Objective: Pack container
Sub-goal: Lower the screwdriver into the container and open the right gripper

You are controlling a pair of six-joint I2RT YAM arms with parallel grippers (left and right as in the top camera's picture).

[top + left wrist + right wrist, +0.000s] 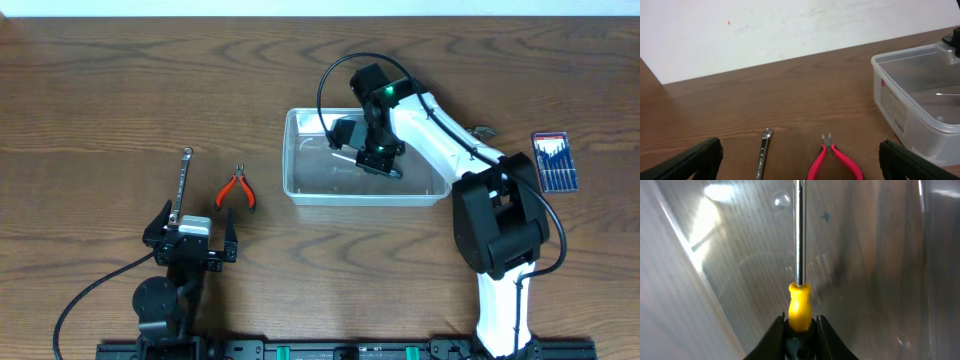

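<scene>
The clear container (300,190) sits mid-table and shows at the right of the left wrist view (900,107). My right gripper (378,155) is inside it, shut on a screwdriver (799,300) with a yellow handle and a steel shaft (799,230) pointing along the tub's floor. My left gripper (192,240) is open and empty near the front left. Red-handled pliers (237,190) and a steel wrench (182,185) lie just beyond it, also in the left wrist view: wrench, pliers.
A packet of small blue screwdrivers (553,162) lies at the right, beyond the right arm's base. A small metal item (484,131) lies right of the tub. A white wall (790,30) stands behind the table.
</scene>
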